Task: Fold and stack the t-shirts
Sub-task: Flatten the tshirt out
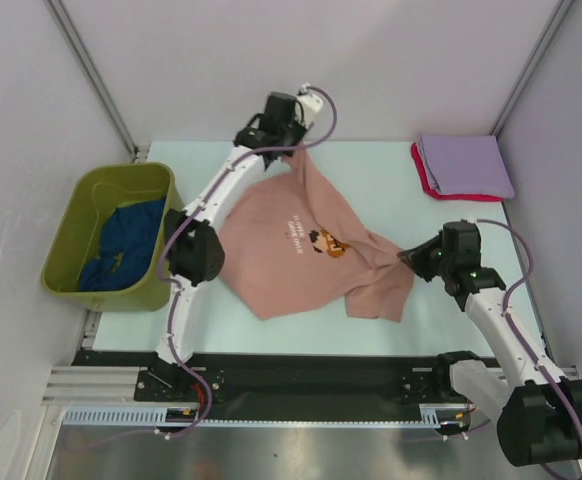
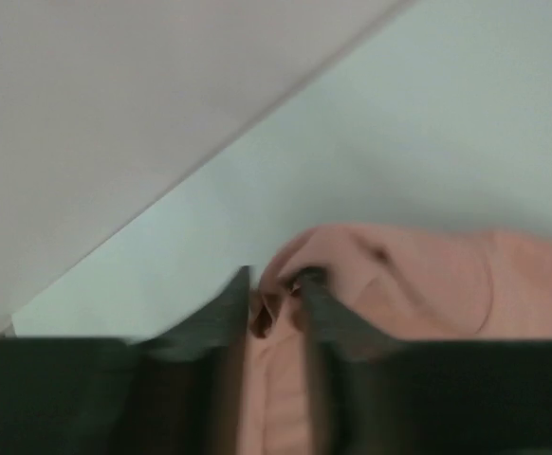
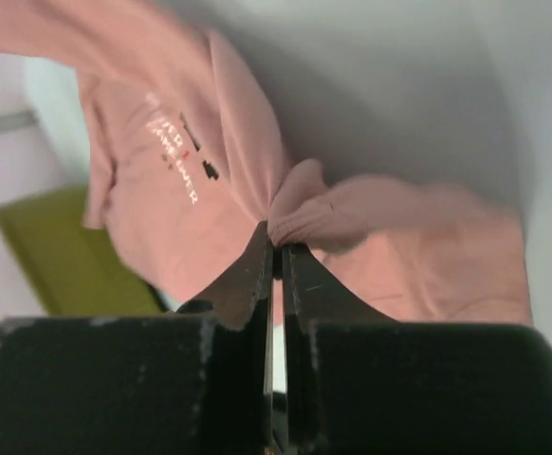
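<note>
Salmon-pink t-shirt (image 1: 306, 245) held between both arms, printed side up, most of its body lying on the surface (image 1: 371, 170).

Left gripper (image 1: 293, 150): closed on a peak of the shirt's far edge. Its wrist view shows a fold of pink cloth pinched between the dark fingers (image 2: 316, 289). The rest of the shirt runs away below and toward the near side of this gripper. The cloth rises to a point at the pinch, so that corner looks lifted off the surface.

Right gripper (image 1: 408, 256): jaws nearly together, clamped on a small bunch of the same shirt right at its fingertips (image 3: 257, 248). From there the shirt fans out ahead and to the left of it. A rumpled flap hangs just beyond, on the near side.

Reading: two grips at opposite ends look meant to tension and spread the shirt flat before folding. The wrinkles converge on the right pinch, so it is not flat yet. Which part of the shirt each grip holds, hem or sleeve, I cannot tell.

Other shirts: a lavender t-shirt (image 1: 468, 165) is folded on top of a red t-shirt (image 1: 420, 177), well beyond the right gripper at the far right corner. That is the likely stack. A dark blue t-shirt (image 1: 121, 245) is crumpled in the olive-green tub (image 1: 76, 210), well to the left of the left gripper and not yet dealt with.
</note>
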{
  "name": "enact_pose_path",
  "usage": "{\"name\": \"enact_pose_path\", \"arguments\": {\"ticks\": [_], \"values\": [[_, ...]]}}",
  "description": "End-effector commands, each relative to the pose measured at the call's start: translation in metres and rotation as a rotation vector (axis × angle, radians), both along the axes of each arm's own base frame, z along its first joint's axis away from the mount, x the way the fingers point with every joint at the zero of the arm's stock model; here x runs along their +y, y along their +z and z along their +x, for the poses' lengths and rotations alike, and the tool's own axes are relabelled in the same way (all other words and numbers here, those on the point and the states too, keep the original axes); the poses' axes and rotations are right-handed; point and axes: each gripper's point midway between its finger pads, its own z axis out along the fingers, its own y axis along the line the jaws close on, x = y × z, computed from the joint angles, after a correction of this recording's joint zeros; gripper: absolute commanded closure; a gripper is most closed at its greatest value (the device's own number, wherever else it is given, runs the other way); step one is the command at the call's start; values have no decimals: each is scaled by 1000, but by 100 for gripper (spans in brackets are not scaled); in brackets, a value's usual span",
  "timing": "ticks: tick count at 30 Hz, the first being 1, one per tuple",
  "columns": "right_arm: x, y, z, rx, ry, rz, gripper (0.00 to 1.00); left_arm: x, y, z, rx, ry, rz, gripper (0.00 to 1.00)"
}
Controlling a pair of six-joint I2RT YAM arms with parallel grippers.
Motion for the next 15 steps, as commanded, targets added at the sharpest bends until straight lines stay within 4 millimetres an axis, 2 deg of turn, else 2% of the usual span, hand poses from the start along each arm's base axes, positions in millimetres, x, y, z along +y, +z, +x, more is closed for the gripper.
{"name": "enact_pose_path", "arguments": {"ticks": [1,2,3,4,5,6,7,9,10,11,12,13,14,15], "values": [[-37,2,22,-76,-171,-13,99,-37,3,-15,-5,-62,12,56],[-49,-9,25,-49,-186,-56,82,-55,-8,-26,27,-107,25,43],[-58,-14,27,-39,-157,-127,70,-60,-22,-37,84,-135,49,29],[-68,-17,29,-15,-146,-167,49,-66,-28,-47,118,-158,47,27],[-75,-31,29,46,-126,-204,43,-73,-24,-63,143,-191,36,25],[-86,-38,21,116,-123,-244,39,-81,-23,-77,176,-239,5,24],[-94,-31,24,114,-76,-315,34,-83,-18,-91,207,-256,-32,24],[-105,-44,12,212,-40,-381,33,-82,-10,-134,269,-342,-76,23],[-107,-45,9,233,-30,-398,33,-79,-10,-148,292,-357,-82,23],[-107,-52,0,276,-4,-410,33,-72,-40,-169,374,-369,-48,24],[-107,-57,-4,296,7,-414,33,-64,-24,-190,356,-413,-42,27],[-107,-63,-9,322,18,-415,34,-59,-33,-205,381,-429,-14,28],[-103,-68,-15,343,40,-401,34,-46,-66,-228,461,-435,38,33],[-101,-72,-19,362,46,-392,35,-35,-61,-243,450,-445,61,35]]}}
